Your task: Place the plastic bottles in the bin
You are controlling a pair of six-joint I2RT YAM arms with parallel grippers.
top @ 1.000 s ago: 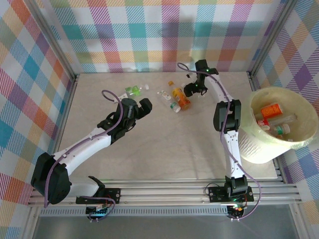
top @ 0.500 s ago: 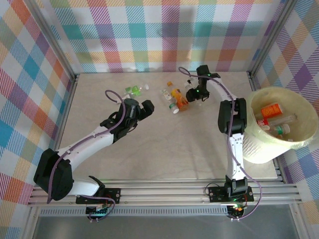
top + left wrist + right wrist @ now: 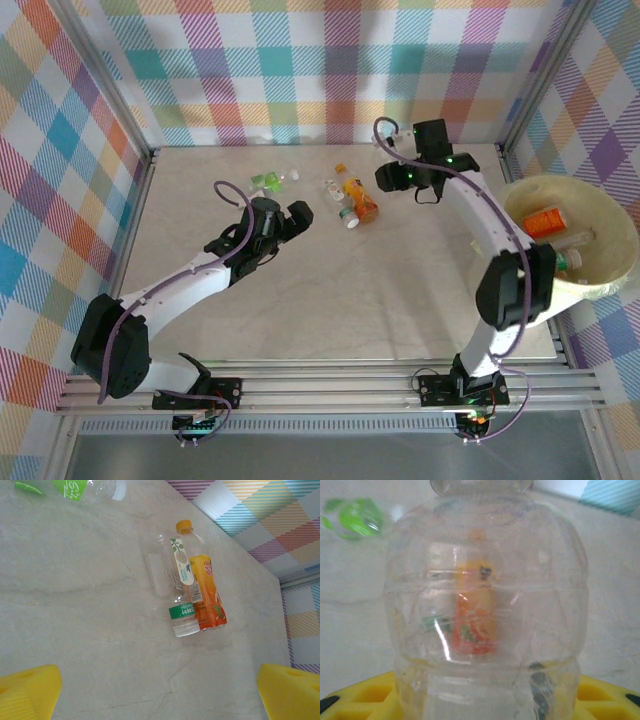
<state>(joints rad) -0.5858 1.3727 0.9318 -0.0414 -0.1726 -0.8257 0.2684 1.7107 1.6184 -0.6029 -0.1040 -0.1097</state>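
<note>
Found the right hand [image 3: 393, 177] clenched on a clear plastic bottle [image 3: 485, 595], yellow pads [image 3: 362, 697] pressing its lower body from both sides. Saw the bottle's neck pointing away from the wrist, blurred by closeness. Could not tell whether it was held clear of the surface [image 3: 330, 290]. Made out, through the clear wall and ahead of the fingertips, an orange bottle [image 3: 361, 199] lying flat, with a green-labelled bottle [image 3: 267, 181] farther ahead and off to one side.

Found the left hand [image 3: 296, 214] released, spread wide and grasping nothing, its own yellow pads showing at the two lower corners of the left wrist view. Noted, ahead of that hand and well apart from it, the orange bottle and a green-banded bottle [image 3: 172, 580] lying side by side and touching, orange cap turned away from the hand, pale cap of the green-banded one turned toward it. Placed the green-labelled bottle farther ahead and to the hand's left.

Located the bin [image 3: 610, 225] well apart from the right hand, back behind it past the arm's elbow, at the edge of the surface. Counted several bottles inside, among them a red-labelled bottle [image 3: 545, 220] and a green-capped bottle [image 3: 563, 262].
</note>
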